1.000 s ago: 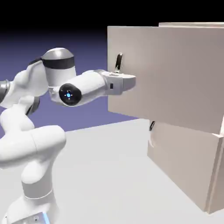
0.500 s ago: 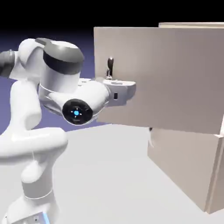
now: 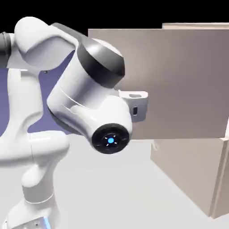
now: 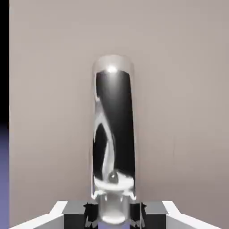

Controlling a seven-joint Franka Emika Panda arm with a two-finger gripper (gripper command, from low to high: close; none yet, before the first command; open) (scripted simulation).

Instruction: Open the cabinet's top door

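Gripper: the two-finger gripper (image 4: 113, 214) is pinching the top door's handle (image 4: 115, 120), a grey fingertip pressing at each side of its lower end in the hand view.
Handle, from the gripper: it is lying directly ahead of the palm, its near end sitting between the fingertips and the rest extending toward the hand view's top.
Long axis: the handle's length is running crosswise to the line joining the two fingertips, parallel to the door's free edge.
Top door: the flat upper panel (image 3: 183, 80) is facing the gripper and standing swung out from the cabinet (image 3: 220, 179); its free edge is showing just beyond the handle, on the hand view's left.
Hinge side: it is apparently lying at the exterior view's right, well apart from the gripper.
Nearer arm: the single white arm (image 3: 33, 94) is doing the work, its wrist hiding the handle in the exterior view.
Coming move: the opening seems well along; any further pull is calling for an arc about the hinge, the grip turning with the panel. A straight tug could be slipping the fingertips off.
Handle finish: dark, glossy metal is mirroring pale streaks along a slim, rounded bar.
Panel finish: matt, smooth beige is covering a thin, boxy slab.
Lower door: the lower panel (image 3: 183, 170) is sitting closed, below the gripper.
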